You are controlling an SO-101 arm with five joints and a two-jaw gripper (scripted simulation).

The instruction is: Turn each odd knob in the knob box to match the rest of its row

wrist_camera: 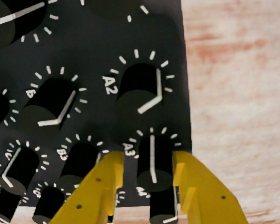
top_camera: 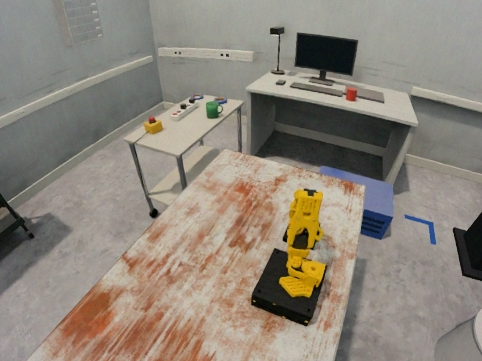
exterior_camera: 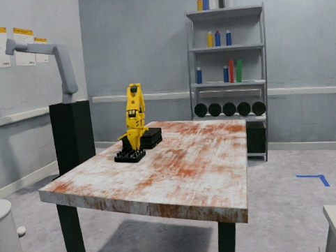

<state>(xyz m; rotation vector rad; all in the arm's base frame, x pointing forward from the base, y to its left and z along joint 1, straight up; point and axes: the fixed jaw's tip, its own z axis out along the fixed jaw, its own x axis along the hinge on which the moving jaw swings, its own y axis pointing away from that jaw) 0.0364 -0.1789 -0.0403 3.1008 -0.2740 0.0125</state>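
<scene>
The black knob box (exterior_camera: 127, 160) (wrist_camera: 172, 35) lies under my gripper (exterior_camera: 136, 149) (wrist_camera: 149, 156). In the top view the arm hides most of it. The fingers stand a little apart, open, with knob A3 (wrist_camera: 154, 175) between them; no grip on it shows. Its white line points straight up in the wrist view. Knob A2 (wrist_camera: 140, 107) points to the upper right. Knob A4 (wrist_camera: 162, 207), partly hidden, also has its line on the right side. Knob B2 (wrist_camera: 45, 112) points right; knob B3 (wrist_camera: 77, 165) is partly behind the left finger. The D row is not readable.
Neighbouring knobs stand close around the fingers. A black slab (top_camera: 272, 280) (exterior_camera: 153, 137) under the arm's base stands beside the knob box on the worn red-and-white table (top_camera: 200, 255) (exterior_camera: 195, 157). The box's right edge crosses the wrist view.
</scene>
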